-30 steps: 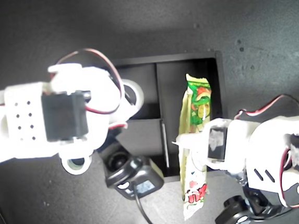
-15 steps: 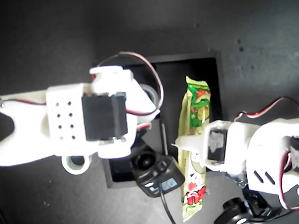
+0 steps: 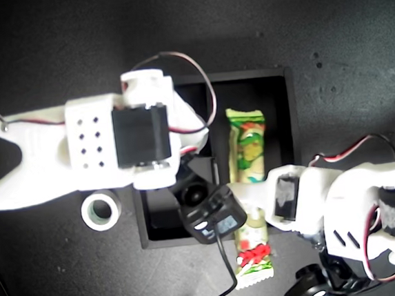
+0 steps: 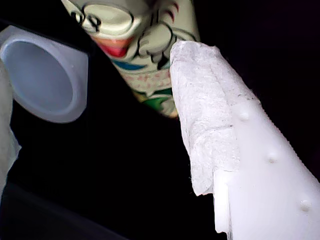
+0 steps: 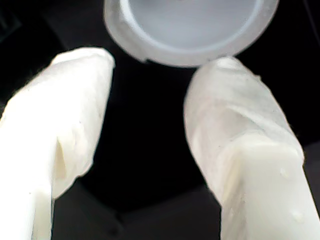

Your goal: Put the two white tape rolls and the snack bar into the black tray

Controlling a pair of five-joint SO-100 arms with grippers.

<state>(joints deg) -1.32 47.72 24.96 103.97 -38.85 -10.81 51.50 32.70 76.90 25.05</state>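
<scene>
Snack bar (image 3: 250,185): green-topped, cartoon-printed packet (red lettering at one crimped end).

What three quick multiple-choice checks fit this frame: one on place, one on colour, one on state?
1. In the exterior view, where is the uncovered tape roll?
A. In the long compartment
B. On top of the snack bar
C. On the table, outside the black tray, to the exterior view's left of it

2. What colour is the lettering on the end of the snack bar that sticks out past the tray wall?
A. Red
B. Blue
C. Black

3. What state is my second hand in?
A. Shut on a roll
B. Open, nothing between the fingers
C. Shut on the snack bar

Answers:
1 C, the ring lies on bare table beside the tray wall.
2 A, red marks show on the overhanging end.
3 B, the second wrist view shows a dark gap between the fingers.
</scene>
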